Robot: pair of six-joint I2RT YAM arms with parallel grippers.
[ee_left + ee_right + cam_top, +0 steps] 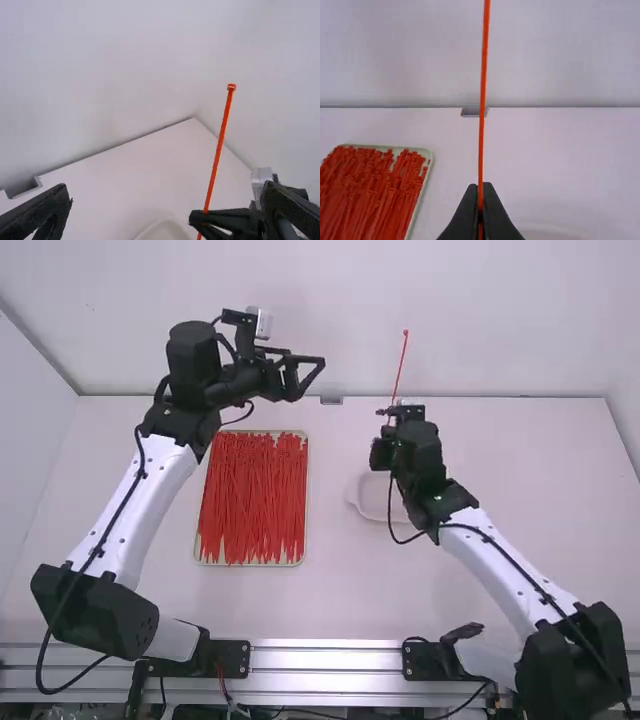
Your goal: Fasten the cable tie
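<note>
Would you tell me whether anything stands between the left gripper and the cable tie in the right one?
Nothing visible does. The left gripper hangs open above the table, with only empty air between it and the upright cable tie clamped in the right gripper. The tray of ties lies below.

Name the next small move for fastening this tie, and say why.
Probably bring the open left gripper across to the free upper end of the cable tie. The right gripper is shut on its lower part and holds it upright, head at the top, and nothing holds that end for looping.
</note>
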